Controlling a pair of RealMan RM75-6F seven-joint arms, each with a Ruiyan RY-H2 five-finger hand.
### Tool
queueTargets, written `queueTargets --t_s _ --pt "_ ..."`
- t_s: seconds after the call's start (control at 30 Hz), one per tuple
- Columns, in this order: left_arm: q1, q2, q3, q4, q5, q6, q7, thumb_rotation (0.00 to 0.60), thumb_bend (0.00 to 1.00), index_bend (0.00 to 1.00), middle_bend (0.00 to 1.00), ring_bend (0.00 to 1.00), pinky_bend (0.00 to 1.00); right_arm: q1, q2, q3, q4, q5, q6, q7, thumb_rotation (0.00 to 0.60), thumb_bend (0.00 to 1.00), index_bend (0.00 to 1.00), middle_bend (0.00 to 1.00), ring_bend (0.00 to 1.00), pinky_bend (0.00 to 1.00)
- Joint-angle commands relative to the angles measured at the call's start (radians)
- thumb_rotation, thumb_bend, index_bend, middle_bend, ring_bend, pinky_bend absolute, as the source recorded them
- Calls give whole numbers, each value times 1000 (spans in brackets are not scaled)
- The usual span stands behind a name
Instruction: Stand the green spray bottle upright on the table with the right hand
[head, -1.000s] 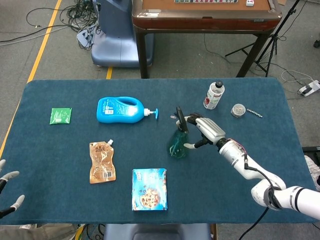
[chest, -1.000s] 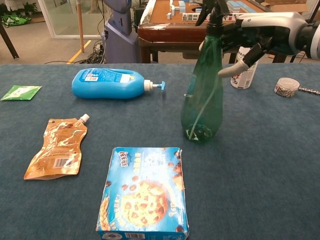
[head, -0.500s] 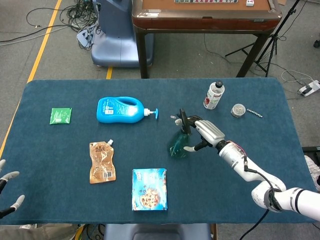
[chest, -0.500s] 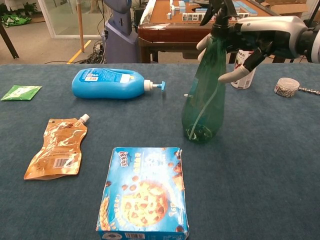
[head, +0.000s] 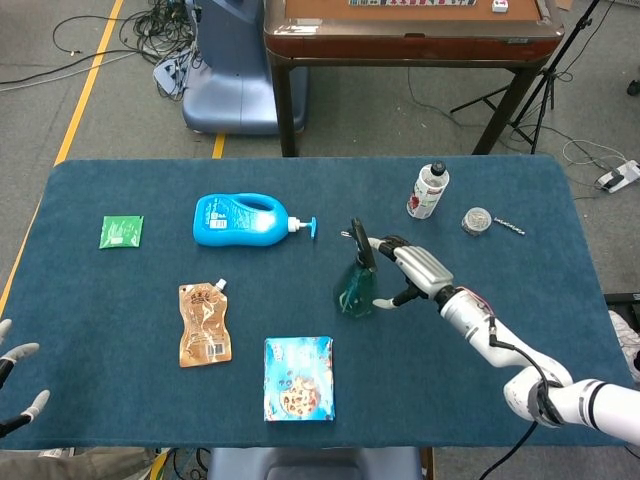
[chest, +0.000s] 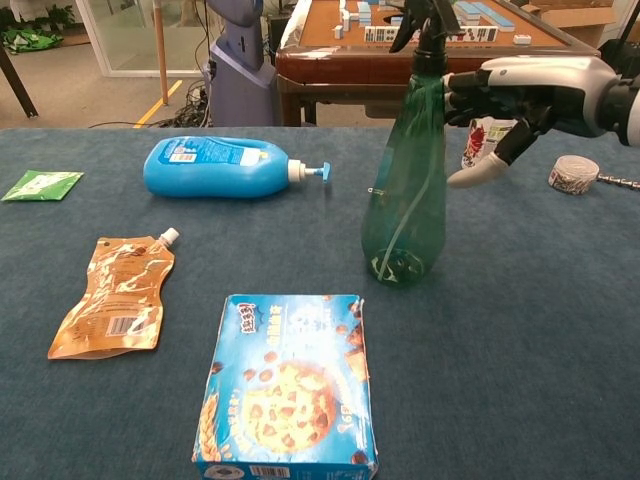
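The translucent green plastic spray bottle with the black trigger head (chest: 405, 180) stands upright on its base on the dark blue cloth-covered table (head: 120, 330), near the table's middle. The placing looks done, and only a clean release seems to remain.

The right hand (chest: 515, 95) sits just right of the green spray bottle at neck height. Its fingers reach toward the neck and the thumb (chest: 478, 176) hangs apart from the body. Whether any fingertip touches the neck I cannot tell; it seems to be holding nothing, the fingers spread apart, probably kept close to catch a wobble.

Left of the green spray bottle lies a blue pump bottle (head: 242, 219) on its side, its nozzle pointing toward the sprayer. In front of the sprayer, towards the robot, lies a blue cookie box (chest: 288, 385); further left lies an orange spouted pouch (head: 204, 322). These leave room around the base.

The left hand (head: 18, 385) rests far left of the green spray bottle, at the table's near edge, fingers spread and empty, since the task belongs to the other arm.
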Motion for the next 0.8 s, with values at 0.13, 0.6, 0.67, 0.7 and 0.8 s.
queueTargets --t_s 0.13,0.6,0.67,0.7,0.8 --pt "1 1 -1 1 1 2 -4 600 255 274 23 46 30 -30 40 -7 -28 -13 39 -8 600 118 112 180 92 66" --pt "-7 2 -5 6 3 -4 -11 600 255 274 23 46 30 -220 244 -88 -209 29 248 -349 600 64 41 108 39 42" --pt "-10 2 -7 3 4 -5 -10 600 255 274 23 46 30 -263 258 -105 -234 23 307 -410 600 58 41 107 39 42" --pt "-12 3 -9 2 4 -5 -10 600 255 274 23 46 30 -290 264 -117 -249 18 344 -446 600 54 41 107 39 42" --pt "-16 4 -11 -2 3 -9 -6 600 255 274 23 46 30 -358 279 -149 -281 -15 439 -534 600 50 40 107 39 42"
